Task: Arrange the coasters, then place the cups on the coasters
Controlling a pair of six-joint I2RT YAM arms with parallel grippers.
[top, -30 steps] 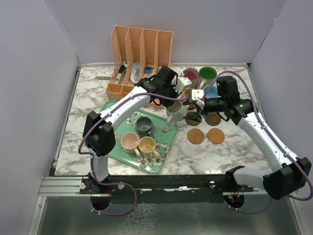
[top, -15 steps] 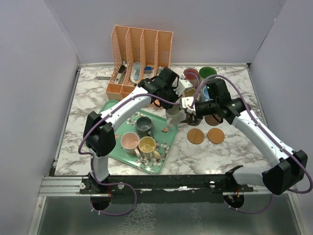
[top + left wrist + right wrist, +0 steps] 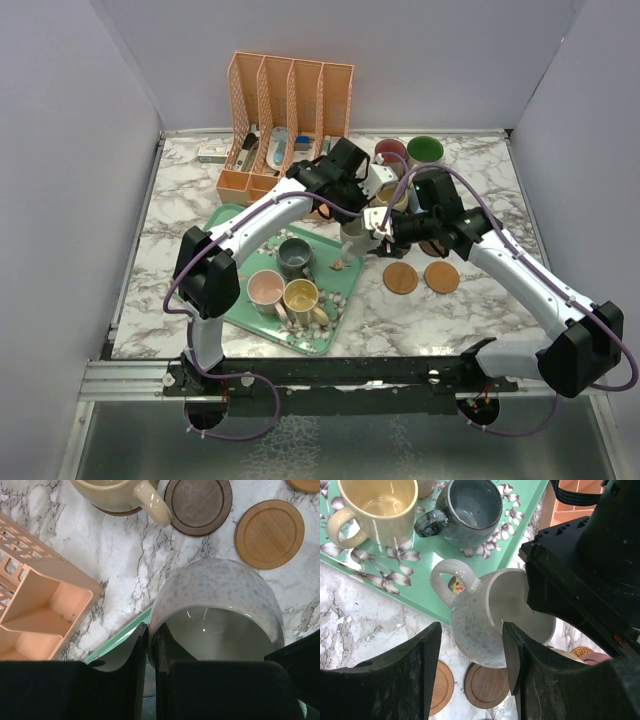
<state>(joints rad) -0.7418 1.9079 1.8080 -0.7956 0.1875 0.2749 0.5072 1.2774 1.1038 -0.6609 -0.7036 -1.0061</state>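
Note:
A speckled white cup (image 3: 356, 236) hangs just off the tray's right edge, above the coasters. My left gripper (image 3: 150, 647) is shut on its rim, one finger inside and one outside. My right gripper (image 3: 471, 647) is open astride the same cup (image 3: 477, 625): its right finger is at the rim and its left finger stands clear of the wall. Below the cup lie a light coaster (image 3: 440, 687) and a dark coaster (image 3: 487, 685). Two light coasters (image 3: 400, 278) (image 3: 441, 277) lie on the marble. A yellow cup (image 3: 377, 505) and a grey-blue cup (image 3: 470, 512) stand on the tray.
The green floral tray (image 3: 240, 300) also holds a pink cup (image 3: 265, 288). A cream cup (image 3: 120, 492) sits on a coaster beside a dark coaster (image 3: 199, 505). Maroon (image 3: 390, 152) and green (image 3: 424, 150) cups stand at the back. An orange file organizer (image 3: 290, 100) is behind the left arm.
My right gripper has moved down at the speckled cup and now straddles its wall, its jaws narrowing slightly. The left gripper keeps holding the cup.

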